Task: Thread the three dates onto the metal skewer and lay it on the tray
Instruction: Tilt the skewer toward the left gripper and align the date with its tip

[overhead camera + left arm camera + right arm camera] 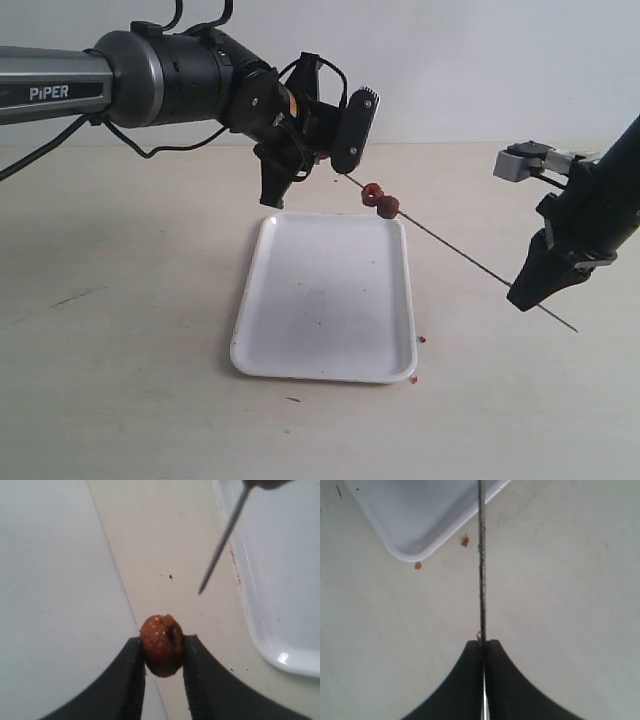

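My right gripper (524,297) is shut on the metal skewer (470,256), which slants up and leftward over the far edge of the white tray (325,300). Two dates (381,200) sit threaded on the skewer near its upper end. In the right wrist view the skewer (482,565) runs straight out from my closed right gripper (483,644). My left gripper (164,647) is shut on the third date (161,645), held above the table. The skewer's pointed tip (201,591) hangs a short way in front of this date, apart from it. In the exterior view my left gripper (275,198) is beside the skewer's upper end; its date is partly hidden there.
Small reddish crumbs (420,340) lie on the beige table by the tray's near right corner, also seen as crumbs (465,541) beside the tray corner (410,545). A pale wall stands behind the table.
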You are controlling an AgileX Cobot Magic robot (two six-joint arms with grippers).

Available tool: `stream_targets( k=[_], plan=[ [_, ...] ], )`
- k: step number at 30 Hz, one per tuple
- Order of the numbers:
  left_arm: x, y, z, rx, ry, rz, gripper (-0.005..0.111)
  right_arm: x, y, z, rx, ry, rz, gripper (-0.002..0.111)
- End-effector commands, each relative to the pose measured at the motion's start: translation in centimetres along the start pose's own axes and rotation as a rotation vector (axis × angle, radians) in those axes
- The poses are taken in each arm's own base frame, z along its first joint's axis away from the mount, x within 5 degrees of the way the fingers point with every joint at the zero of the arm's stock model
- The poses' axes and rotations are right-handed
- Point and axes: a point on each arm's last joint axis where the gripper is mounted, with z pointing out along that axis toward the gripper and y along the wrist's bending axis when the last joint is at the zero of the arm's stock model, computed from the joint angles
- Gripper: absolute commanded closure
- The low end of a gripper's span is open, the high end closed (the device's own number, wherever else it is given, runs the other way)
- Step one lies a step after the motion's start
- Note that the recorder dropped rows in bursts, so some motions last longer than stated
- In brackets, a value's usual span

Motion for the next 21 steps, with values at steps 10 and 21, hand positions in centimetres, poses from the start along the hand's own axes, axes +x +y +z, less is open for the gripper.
stream_targets(
  k=[10, 21],
  plan=[
    [-0.09, 0.62, -0.58, -0.032, -0.013, -0.016, 0.08, -0.62, 0.05, 0.04, -0.018, -0.074, -0.031, 0.108],
    [-0.12, 0.52, -0.59, -0.022, -0.009, -0.016, 0.08, -0.72, -0.01, 0.04, -0.011, -0.085, -0.036, 0.108]
  ],
)
